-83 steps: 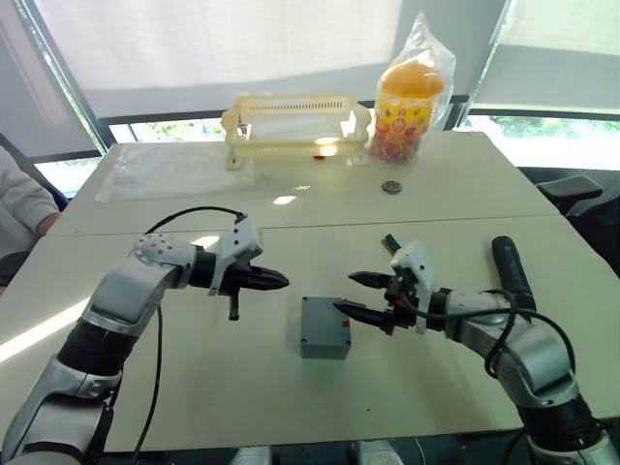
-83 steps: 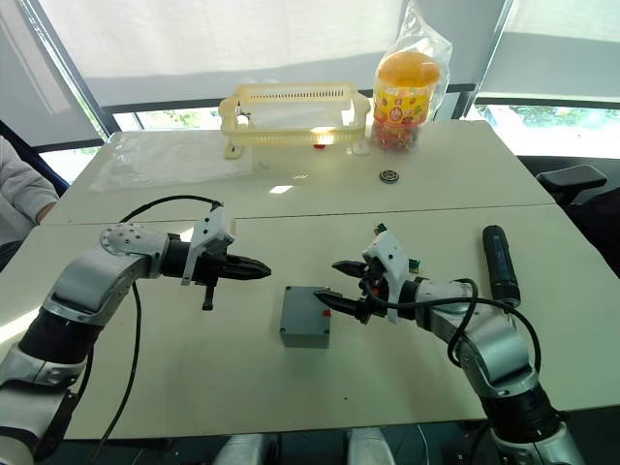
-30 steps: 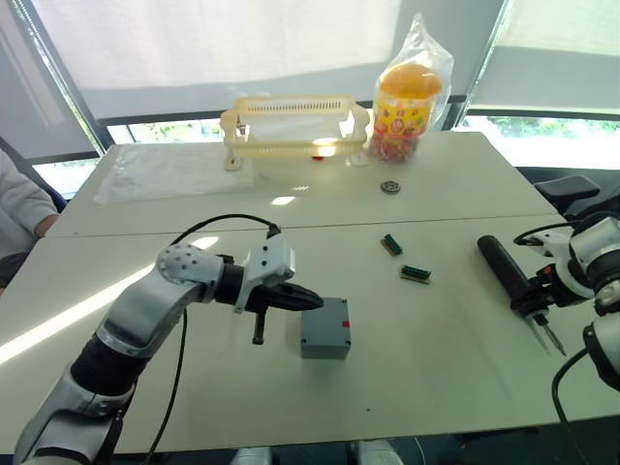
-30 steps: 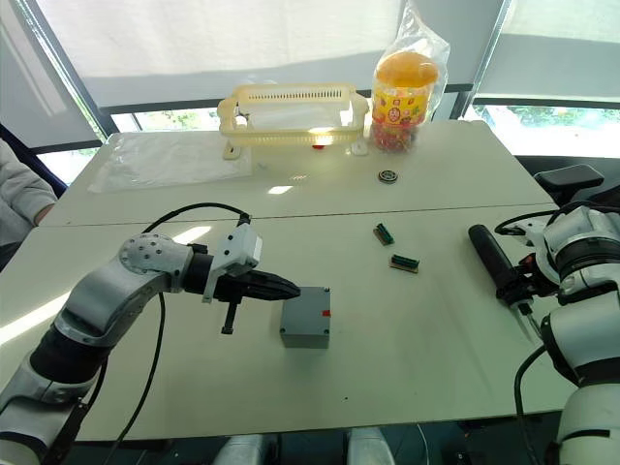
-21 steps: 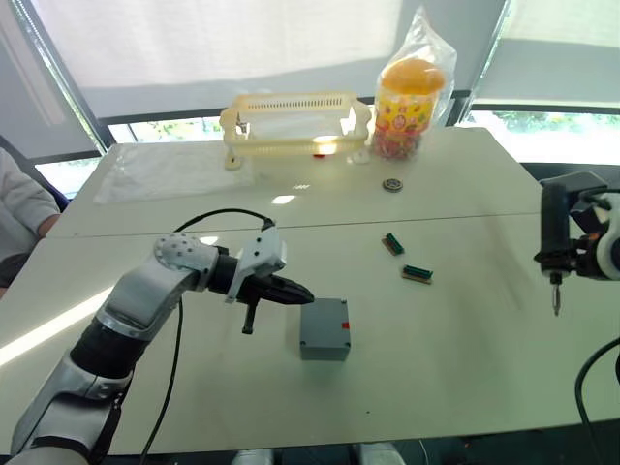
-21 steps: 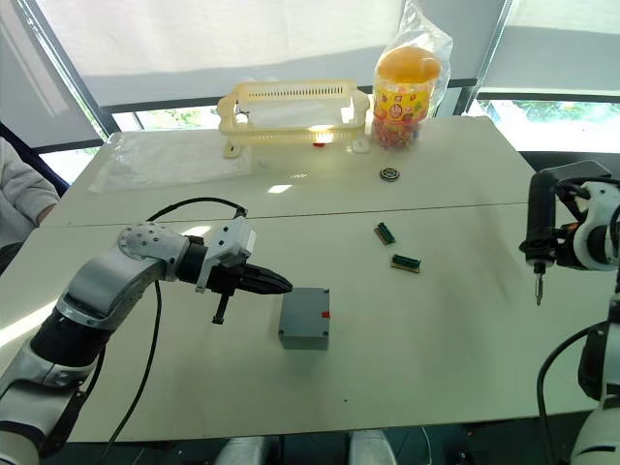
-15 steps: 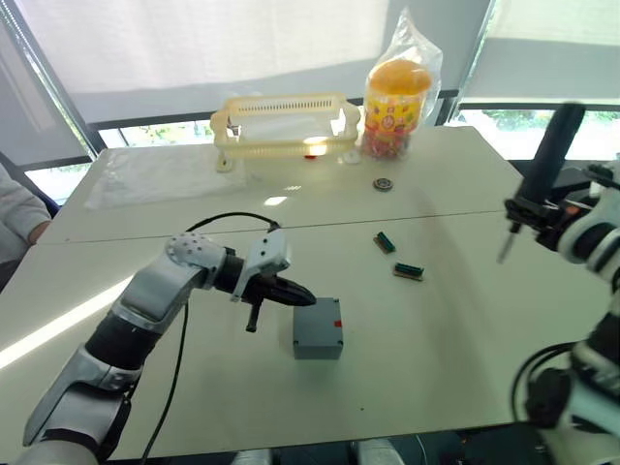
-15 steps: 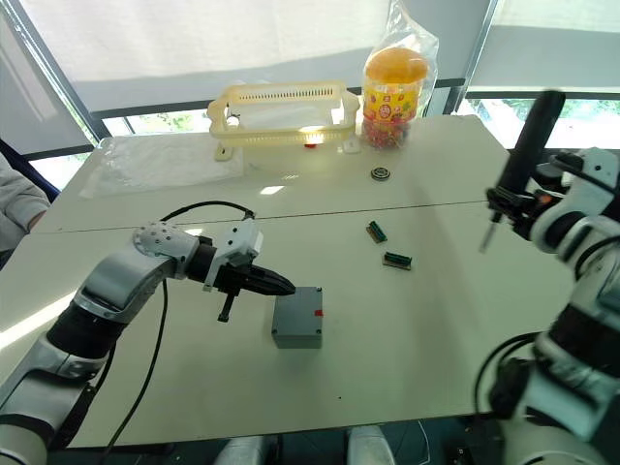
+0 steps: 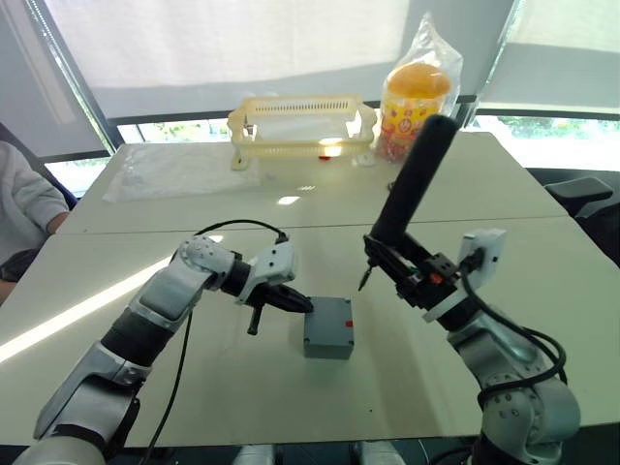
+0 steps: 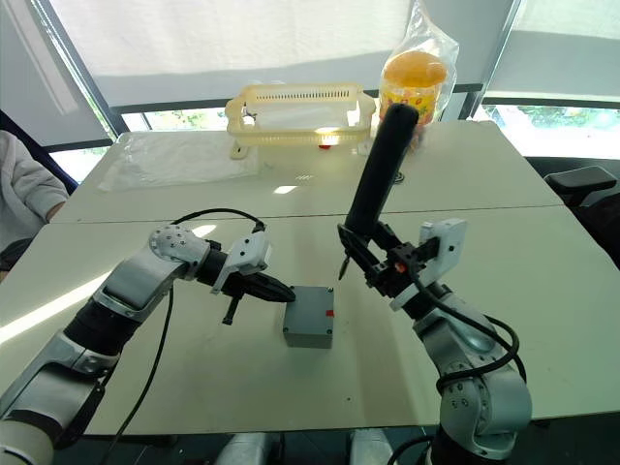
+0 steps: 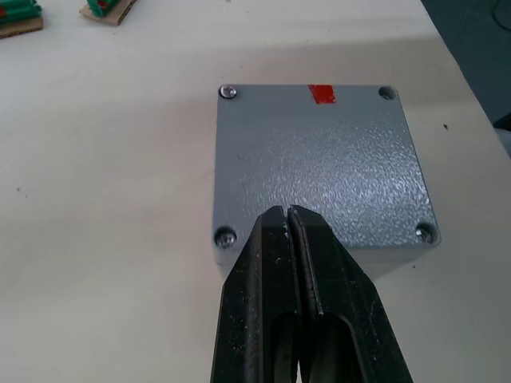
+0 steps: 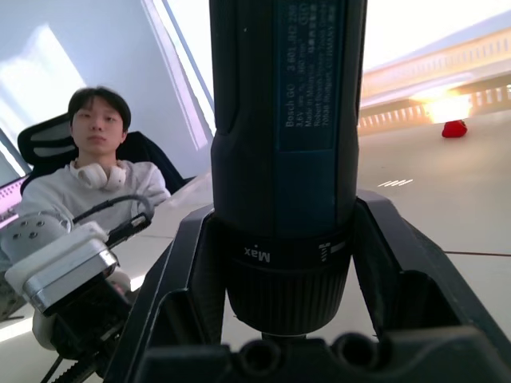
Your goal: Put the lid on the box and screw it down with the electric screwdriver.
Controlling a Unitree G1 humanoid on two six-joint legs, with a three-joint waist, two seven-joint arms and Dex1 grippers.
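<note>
Risk sits mostly with the electric screwdriver (image 9: 407,184), which the right gripper (image 9: 415,276) clamps between its fingers low on the barrel, so the long black body leans up and away while the thin bit (image 9: 365,278) hangs in the air just right of the box (image 9: 328,327), above the bench (image 9: 542,262). With so much tool above the grip, any tilt on the way down could make the bit miss a corner screw hole, skate across the lid (image 11: 319,163) or shove the box sideways. The lid already lies flat on the box at the near middle of the bench, red mark facing right, with small screws seated in its corners as seen from the left wrist. The left gripper (image 9: 302,304) has its fingers pressed narrow together with nothing between them, tips at the box's left edge, beside it, not around it; that gives little bracing, and I judge the box could spin under the driver's torque. A person sits at the far left. Compared with half a second earlier, the screwdriver has swung in from the far right of the bench to the box, while the left gripper has shifted a little.
</note>
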